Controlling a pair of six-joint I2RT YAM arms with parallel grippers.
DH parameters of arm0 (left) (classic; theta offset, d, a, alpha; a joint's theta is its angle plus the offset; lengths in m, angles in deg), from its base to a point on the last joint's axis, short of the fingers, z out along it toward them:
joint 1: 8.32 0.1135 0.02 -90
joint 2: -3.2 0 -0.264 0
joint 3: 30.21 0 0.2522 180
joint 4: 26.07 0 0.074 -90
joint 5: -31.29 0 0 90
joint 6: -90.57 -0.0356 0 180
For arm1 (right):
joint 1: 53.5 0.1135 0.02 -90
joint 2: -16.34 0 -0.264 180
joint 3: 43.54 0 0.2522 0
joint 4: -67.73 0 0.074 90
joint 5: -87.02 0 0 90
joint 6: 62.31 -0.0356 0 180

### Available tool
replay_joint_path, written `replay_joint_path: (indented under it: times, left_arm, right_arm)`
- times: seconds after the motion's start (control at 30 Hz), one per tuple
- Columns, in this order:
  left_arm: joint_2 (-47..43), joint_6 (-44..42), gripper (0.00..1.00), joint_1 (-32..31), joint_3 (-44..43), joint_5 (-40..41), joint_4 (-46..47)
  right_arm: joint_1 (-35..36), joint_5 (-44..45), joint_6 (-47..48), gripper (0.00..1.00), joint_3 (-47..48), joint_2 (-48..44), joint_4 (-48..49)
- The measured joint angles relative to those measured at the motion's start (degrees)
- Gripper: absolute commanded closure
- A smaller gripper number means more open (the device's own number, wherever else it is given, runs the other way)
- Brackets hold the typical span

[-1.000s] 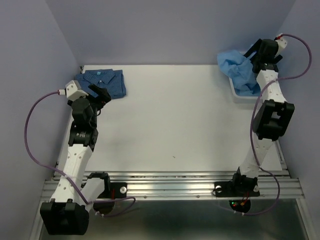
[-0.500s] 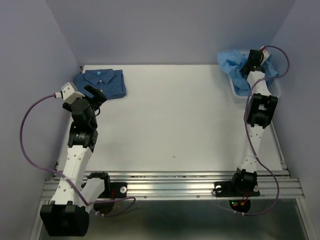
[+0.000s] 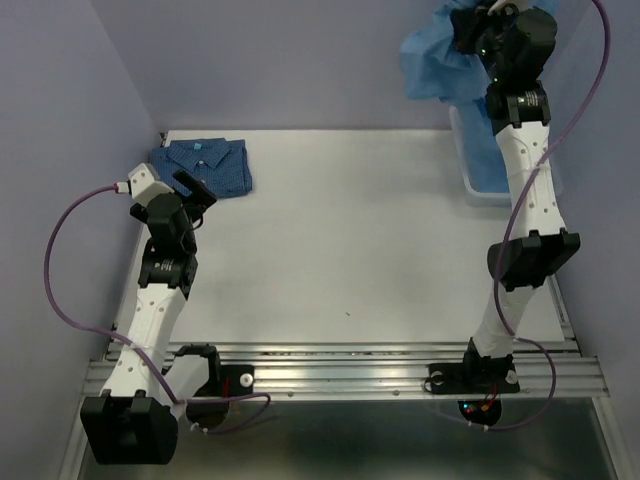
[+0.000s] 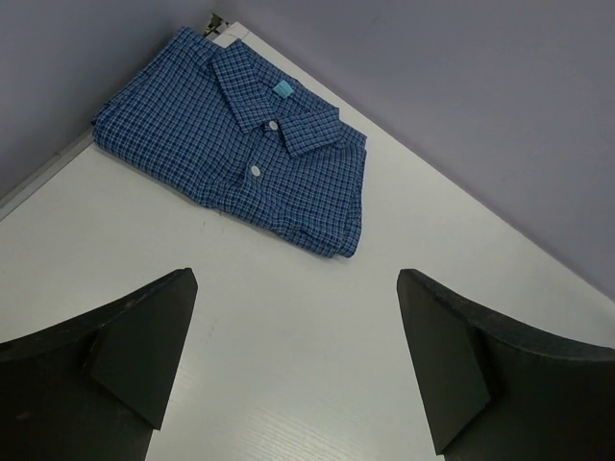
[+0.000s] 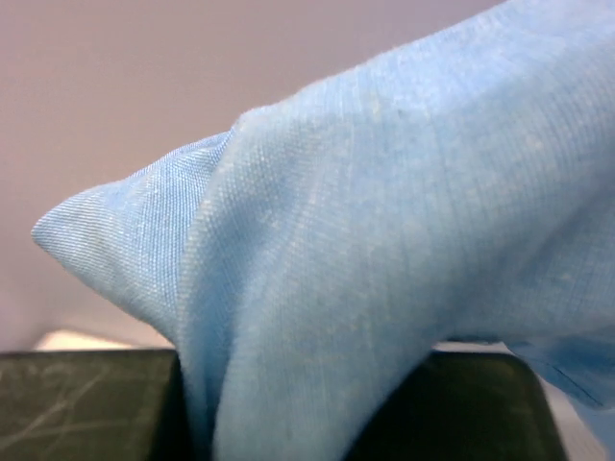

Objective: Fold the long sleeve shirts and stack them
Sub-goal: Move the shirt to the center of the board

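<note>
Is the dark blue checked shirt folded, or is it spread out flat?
Folded. The checked shirt lies as a compact rectangle in the far left corner of the table, collar on top, no sleeves hanging out.

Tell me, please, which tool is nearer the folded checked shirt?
Left. The left tool hovers open near the checked shirt; the right tool is across the table, holding the light blue shirt aloft.
</note>
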Motion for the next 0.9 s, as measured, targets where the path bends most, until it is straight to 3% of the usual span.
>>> replay_joint_path:
  times: [0.17,0.3,0.5,0.57,0.63,0.7,0.87,0.9]
  left_arm:
    - [0.0,0.3,0.01,0.0,0.0,-1.5,0.1]
    - [-0.1,0.8,0.01,0.0,0.0,-2.4,0.2]
    - [-2.3,1.6,0.01,0.0,0.0,-2.1,0.1]
    - [-3.7,2.2,0.01,0.0,0.0,-1.4,-0.1]
    - [-4.5,2.8,0.01,0.0,0.1,-0.7,-0.2]
    - [-5.4,3.6,0.01,0.0,0.5,-0.1,-0.2]
    - [-5.0,5.4,0.01,0.0,3.0,-1.0,-0.4]
    - [-3.9,5.9,0.01,0.0,3.3,-1.7,-0.5]
  right_arm:
    - [10.7,-14.6,-0.8,0.99,2.2,-6.2,8.9]
    - [13.7,-24.4,-7.2,0.99,3.8,-6.4,18.7]
    - [13.4,-28.0,-12.7,0.99,0.3,-6.7,25.0]
    - [13.4,-26.7,-11.9,0.98,-10.1,-10.0,25.9]
    - [13.4,-24.0,-10.6,0.66,-20.5,-13.2,26.6]
    - [13.2,-20.8,-8.6,0.56,-36.0,-17.7,26.3]
    - [11.1,-13.3,-5.8,0.00,-65.4,-22.1,21.6]
    - [10.3,-12.4,-5.6,0.00,-68.6,-22.3,19.6]
